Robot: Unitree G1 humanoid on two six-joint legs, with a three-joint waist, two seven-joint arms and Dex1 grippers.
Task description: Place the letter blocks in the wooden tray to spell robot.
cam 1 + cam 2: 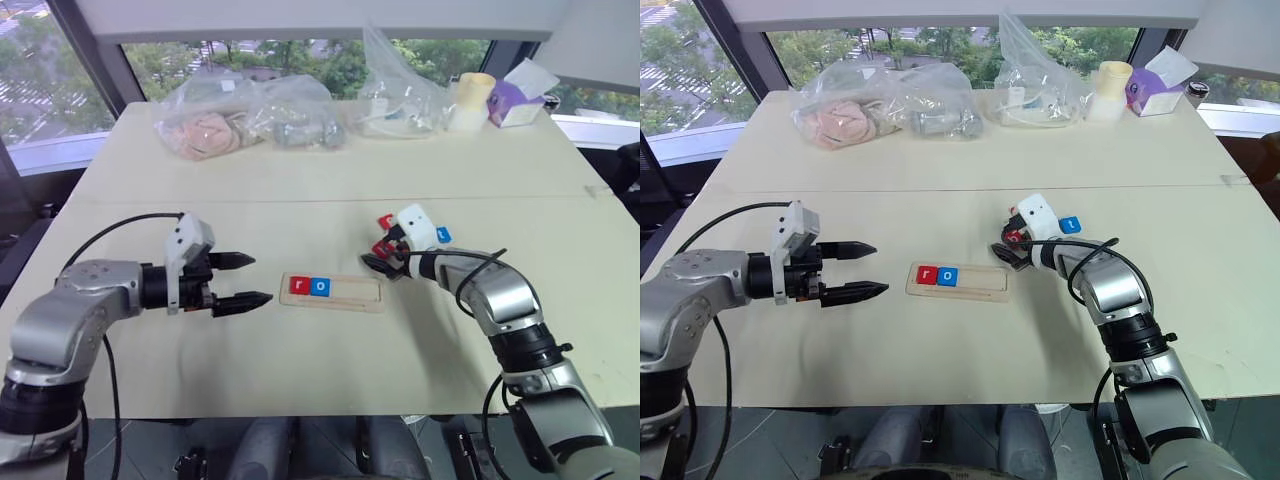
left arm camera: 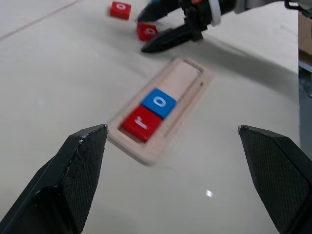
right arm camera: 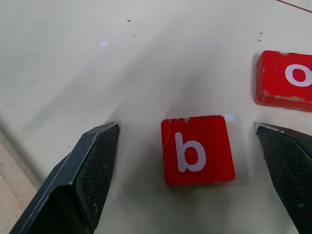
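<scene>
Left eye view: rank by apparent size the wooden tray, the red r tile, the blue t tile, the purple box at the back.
1. Long pale-wood tray.
2. Purple box at the table's far edge; being farther away, it may really be bigger than it looks.
3. Red r tile in the tray.
4. Blue t tile, partly hidden behind the right gripper, so unsure.

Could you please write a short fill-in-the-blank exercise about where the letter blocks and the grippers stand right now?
1. The wooden tray holds ____ letter blocks, the red r and the blue o.
2. The open right gripper brackets the red block with the letter ____.
3. The blue t block lies on the ____, outside the tray.
4. The left gripper is open and holds ____.

Missing words: two; b; table; nothing
</scene>
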